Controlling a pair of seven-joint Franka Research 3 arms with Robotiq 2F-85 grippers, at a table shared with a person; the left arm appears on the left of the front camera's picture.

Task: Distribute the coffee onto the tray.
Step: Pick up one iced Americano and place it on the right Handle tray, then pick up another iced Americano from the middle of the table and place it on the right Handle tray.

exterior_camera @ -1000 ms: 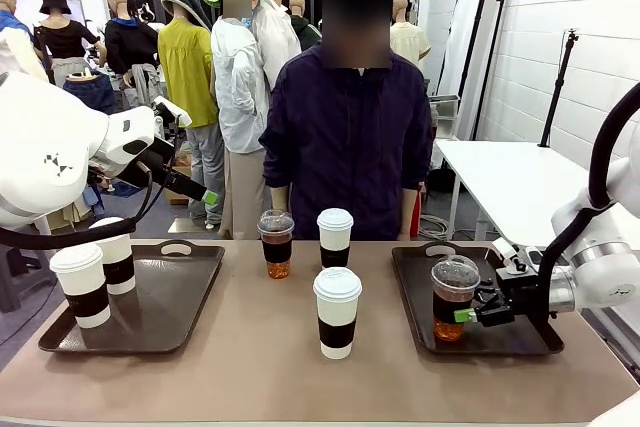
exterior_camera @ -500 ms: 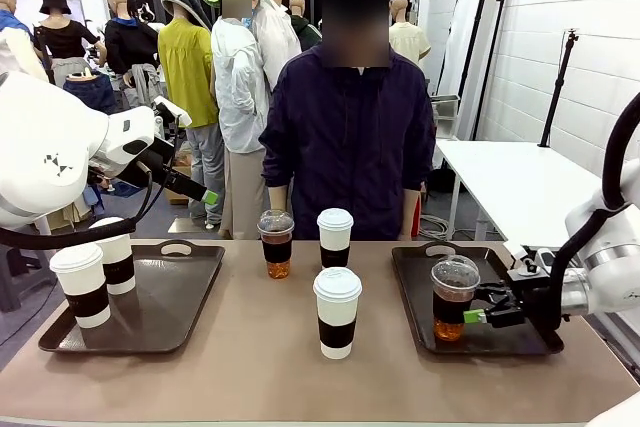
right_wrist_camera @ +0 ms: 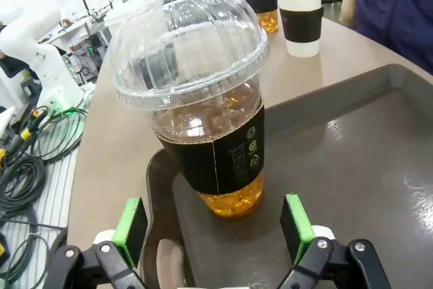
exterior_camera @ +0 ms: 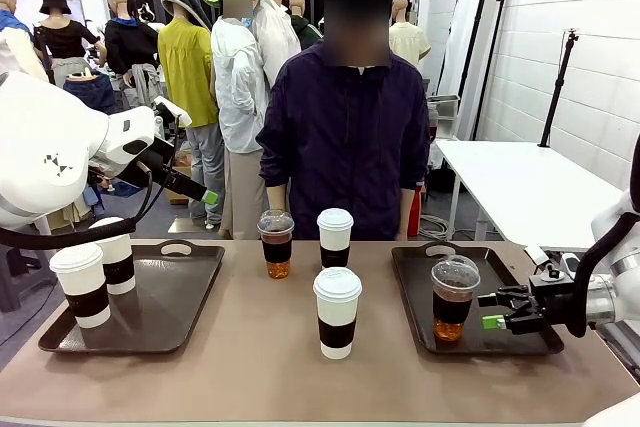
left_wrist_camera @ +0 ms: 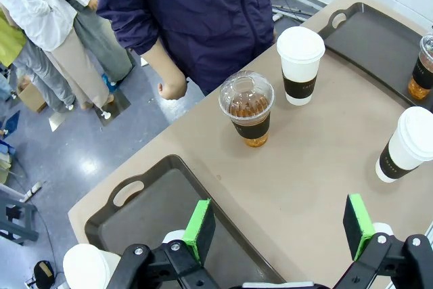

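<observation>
While three cups stand mid-table off the trays, both arms are empty.

Far left: dark brown plastic tray with handle cut-outs (exterior_camera: 170, 312) holds two white paper cups with white lids and dark brown sleeves (exterior_camera: 80, 285), upright, close together at its left end. Left gripper (left_wrist_camera: 279, 225) hangs raised over that tray, jaws spread wide, nothing between the green pads.

Centre of the tan table (exterior_camera: 250, 367): clear dome-lidded plastic cup of amber drink (exterior_camera: 276, 243) and far white paper cup (exterior_camera: 335, 237) near the far edge, near white paper cup (exterior_camera: 337, 312) in front of them. All are upright and apart. Person in a dark navy jacket (exterior_camera: 345, 137) stands behind them, arms down.

Right: second dark brown tray (exterior_camera: 415, 292) carries a second clear dome-lidded cup (exterior_camera: 454, 299), upright. Right gripper (exterior_camera: 492, 311) sits low just beside it on the robot's right, jaws wide, apparently clear of the cup, holding nothing.

Key relation: the near white paper cup lies to the robot's left of the right gripper, beyond the tray's cup and rim. Its long axis is vertical, so a level side grasp is likely. Right gripper looks nearer to it; left gripper is nearer the table's dome cup.

Writing: small print and a round logo on the tray cup's dark sleeve, and faint lettering on a white cup's sleeve. All too small to read.
</observation>
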